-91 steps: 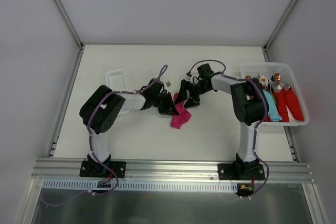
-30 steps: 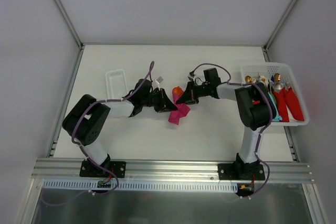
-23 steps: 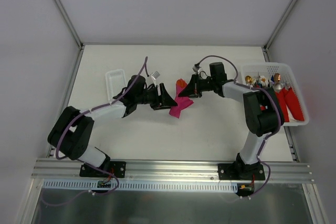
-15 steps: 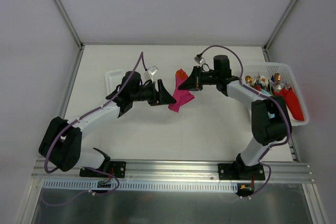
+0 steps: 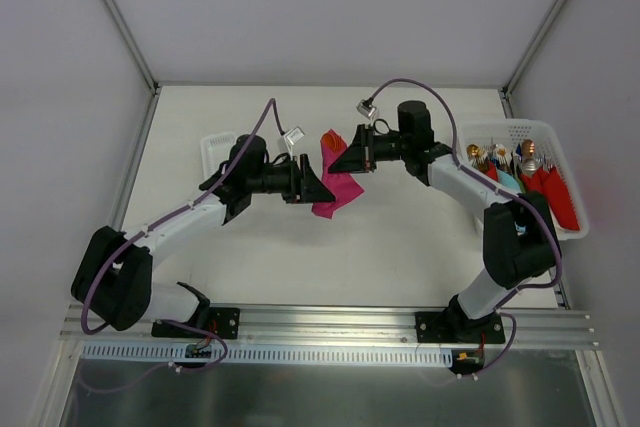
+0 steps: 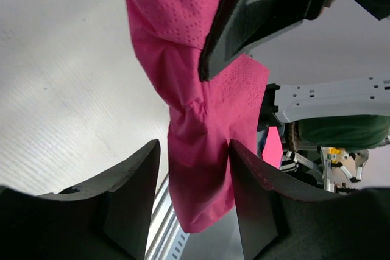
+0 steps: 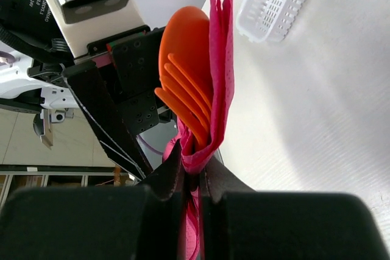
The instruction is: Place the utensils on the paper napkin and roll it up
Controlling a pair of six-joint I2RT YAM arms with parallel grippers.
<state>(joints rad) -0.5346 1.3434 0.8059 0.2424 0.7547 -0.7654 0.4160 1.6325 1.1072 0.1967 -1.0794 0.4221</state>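
Above the table's middle in the top view, the right gripper is pinching the paper napkin near its upper end. The pink bundle is dangling, apparently clear of the surface, with its long axis running roughly 12 to 6 o'clock. The left gripper is sitting just at the bundle's 9 o'clock, nearer to the loose lower half than the right one is. From the left wrist, that gripper is showing its jaws apart, with the napkin's twisted tail hanging between them (brushing one finger, it seems, but not squeezed). From the right wrist, the jaws are clamping tight on the napkin's fold, and the orange spoon and orange fork are sticking out toward 12 o'clock, cradled in the paper and covered on one side only. The coming move is probably turning on that tail lying straight between the left fingers, in line for them to close on it.
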